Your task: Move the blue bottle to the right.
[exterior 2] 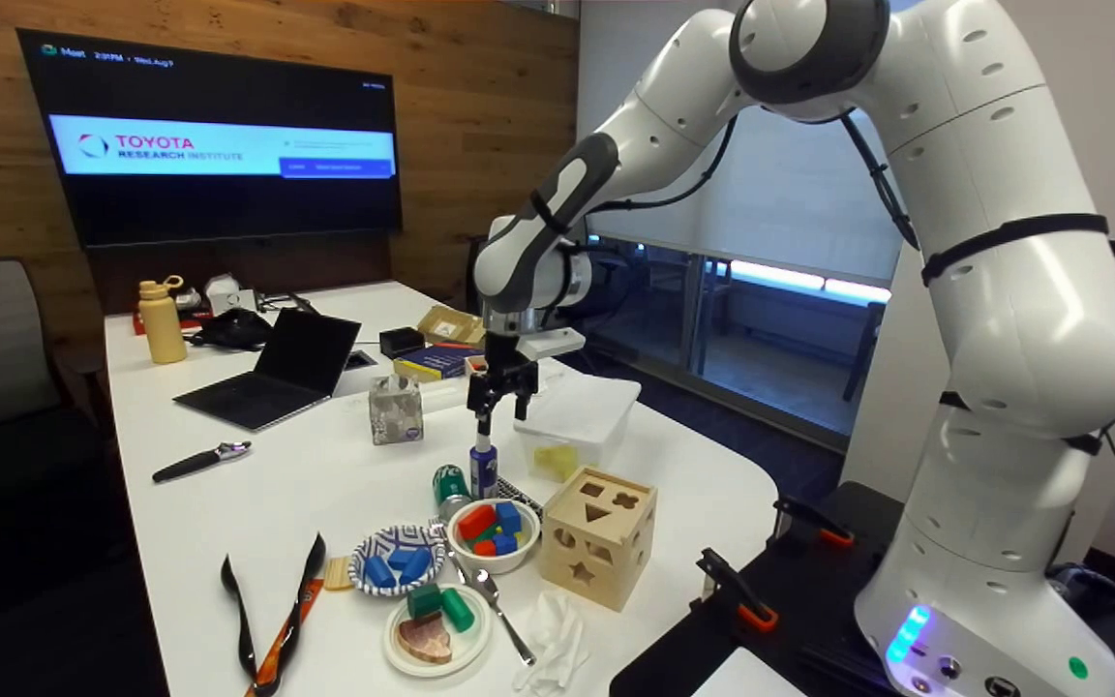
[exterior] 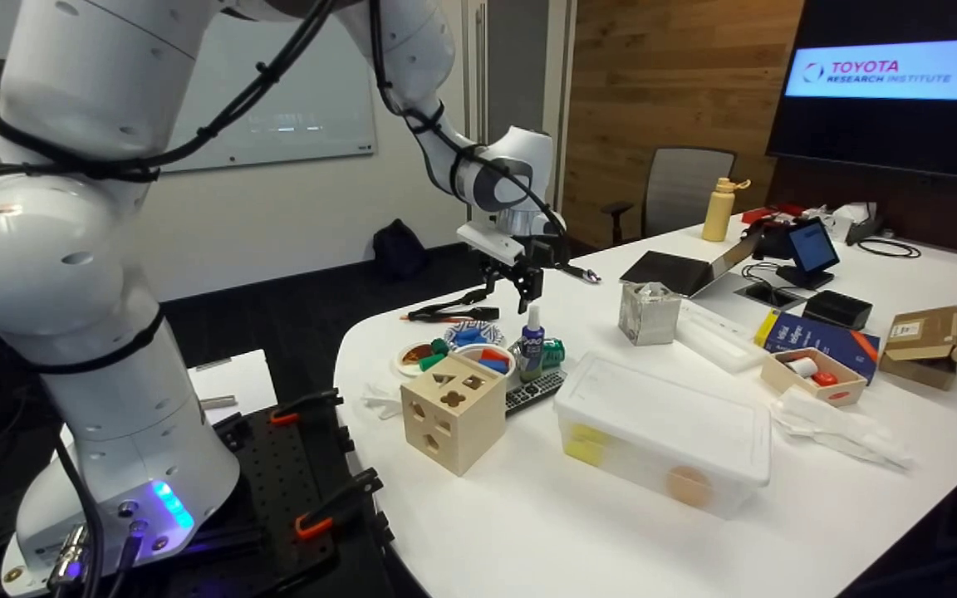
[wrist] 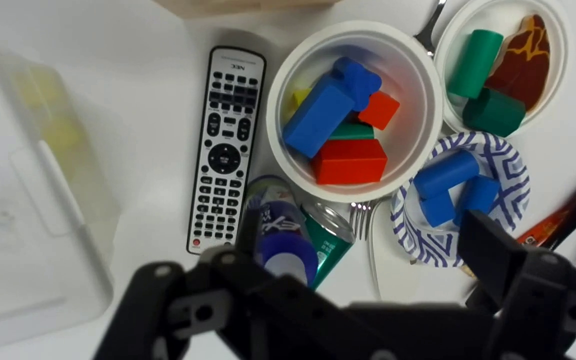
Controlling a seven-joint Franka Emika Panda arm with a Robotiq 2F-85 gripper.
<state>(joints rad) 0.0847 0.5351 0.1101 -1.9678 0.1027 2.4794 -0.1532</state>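
1. Spanning the whole workspace: white tabletop [exterior: 520,531], carrying every item logged below.
2. Robot arm [exterior 2: 664,126]: extended over the tabletop, reaching down. Step in hand, my judgement: approach ahead of the grasp; pick not yet made.
3. Lidded plastic box [exterior: 669,399]: lies to the robot's own right of the blue bottle [exterior 2: 483,472]. If the task means that right, the carry probably needs a landing spot short of this box, or height enough to clear it.
4. Wooden shape cube [exterior: 463,419]: nearer the robot than the bottle is.
5. Claw [wrist: 365,240]: spread wide, fingers [wrist: 488,250] well apart, holding nothing. Hangs near the bottle's top, off-centre to it.
6. White bowl [wrist: 410,135]: near the bottle, to be avoided on descent.
7. Remote control [wrist: 225,150]: flat on the tabletop just beside the bottle, on the box side.
8. Bottle itself: upright on the tabletop, between remote and green can [wrist: 328,250]; contact with either unclear. Next move, as judged, calls for a sideways shift to centre it between the fingers, then a straight descent clear of the can, then closing on the body.
9. White cap [exterior 2: 483,443] of the bottle: just below one fingertip in an exterior view; touching or apart, cannot tell.
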